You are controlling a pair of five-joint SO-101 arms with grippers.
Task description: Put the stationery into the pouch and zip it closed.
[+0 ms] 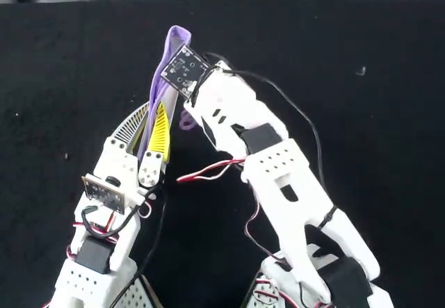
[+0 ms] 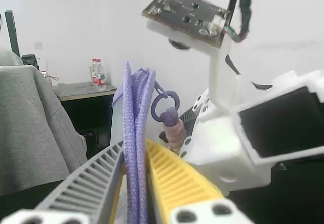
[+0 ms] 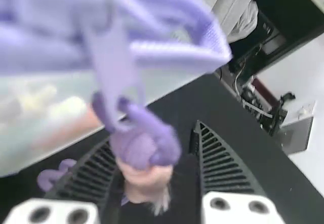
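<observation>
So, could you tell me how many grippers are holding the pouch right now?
1. The left gripper clamps the pouch by its edge; the right gripper is part open around the zipper pull.

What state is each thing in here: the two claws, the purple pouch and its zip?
Left claw: shut on the pouch's purple edge.
Right claw: part open around the zipper pull.
Pouch: held up by the left claw, edge-on to the high view.
Zipper pull: between the open jaws of the right claw.
Zip: cannot tell whether it is fully closed.
</observation>
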